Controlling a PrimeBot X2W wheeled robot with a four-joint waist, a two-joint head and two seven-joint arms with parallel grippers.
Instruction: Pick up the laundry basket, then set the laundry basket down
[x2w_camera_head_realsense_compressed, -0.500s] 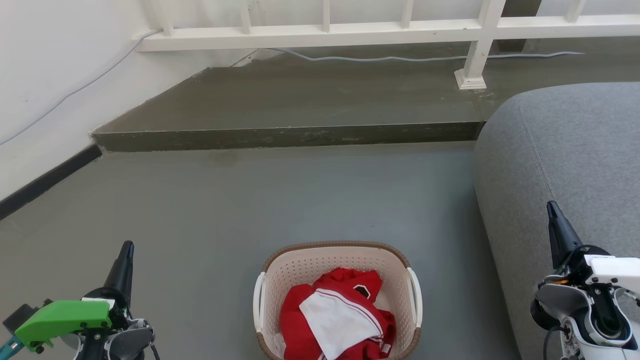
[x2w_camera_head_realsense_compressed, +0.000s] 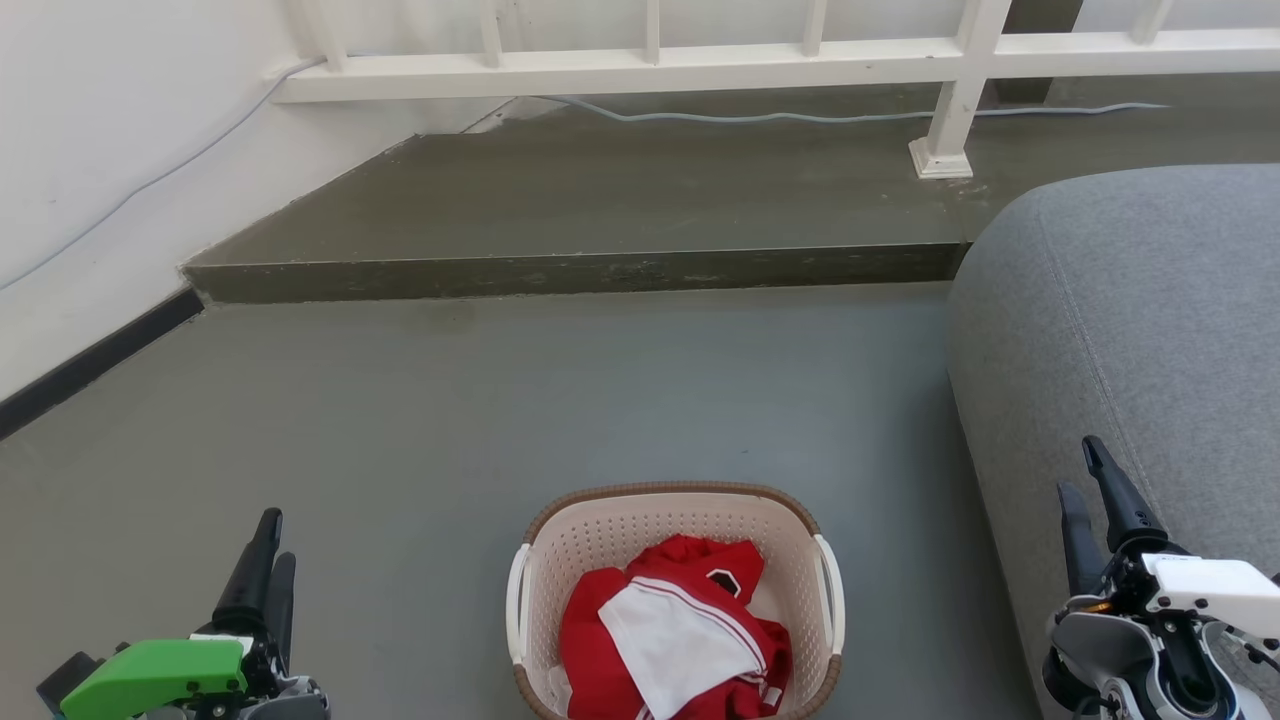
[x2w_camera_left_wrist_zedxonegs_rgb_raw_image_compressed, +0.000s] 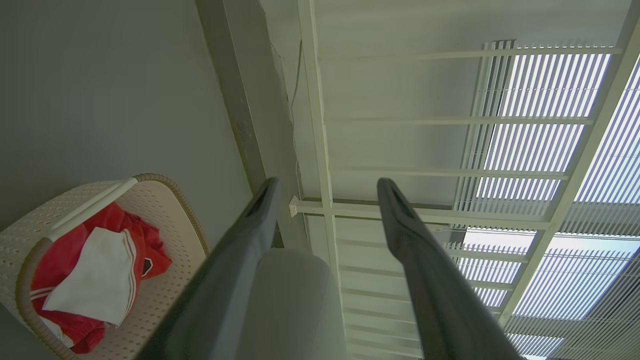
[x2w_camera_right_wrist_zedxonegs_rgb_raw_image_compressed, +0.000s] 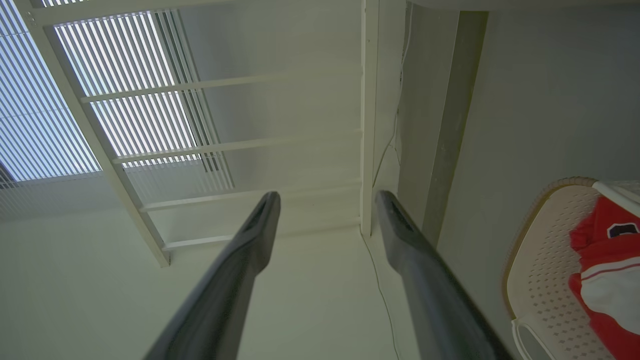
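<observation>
The laundry basket, cream perforated plastic, rounded-rectangular and trimmed with a brown woven-look rim, was seen resting untouched on the smooth grey floor at the near centre. At the near left, the left gripper was held with its two dark fingers parted and nothing between them, well apart from the white left handle. A red-and-white garment was heaped inside the basket. At the near right, the right gripper was likewise spread and empty, near the grey upholstered sofa. Were the handles gripped unevenly, the basket could be tipped and the garment spilled. The right arm could also be fouled by the sofa.
</observation>
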